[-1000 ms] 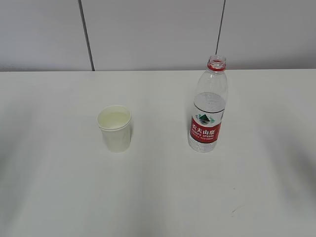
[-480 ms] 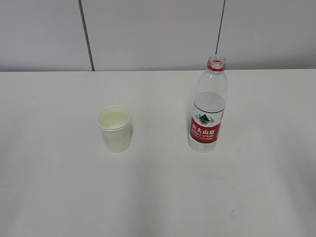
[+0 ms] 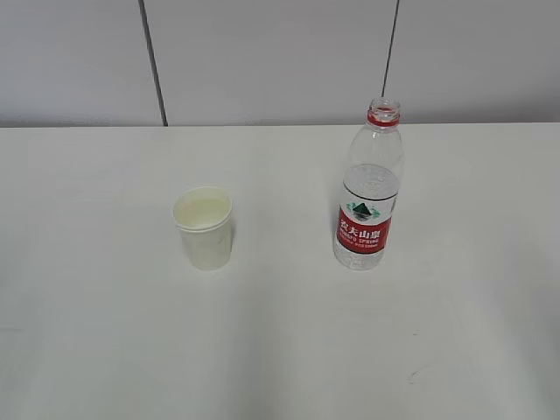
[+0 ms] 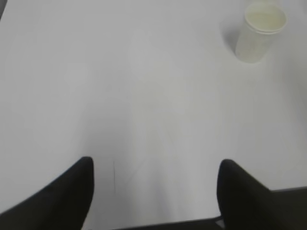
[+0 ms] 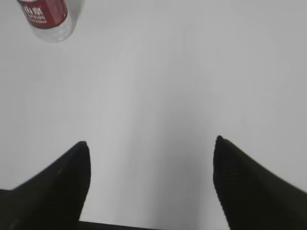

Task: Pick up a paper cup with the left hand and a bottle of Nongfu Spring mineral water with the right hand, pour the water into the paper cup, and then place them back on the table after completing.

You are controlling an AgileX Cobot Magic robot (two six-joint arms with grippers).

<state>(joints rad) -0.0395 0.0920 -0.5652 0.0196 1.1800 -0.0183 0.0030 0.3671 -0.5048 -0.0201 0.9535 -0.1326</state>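
Nothing has shifted over the last second: paper cup (image 3: 204,227) left of centre and capless bottle (image 3: 369,188) right of centre both stand on the table (image 3: 280,350), left hand (image 4: 156,167) and right hand (image 5: 151,148) spread, empty, well back, so the job looks finished.

A plain white worktop (image 3: 105,350) carries a paper cup (image 3: 205,227) left of centre and an uncapped, red-labelled bottle (image 3: 369,197) upright right of centre, well apart.

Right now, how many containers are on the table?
2: a paper cup left of centre and an uncapped bottle to its right, both upright and standing apart. Nothing seems hidden.
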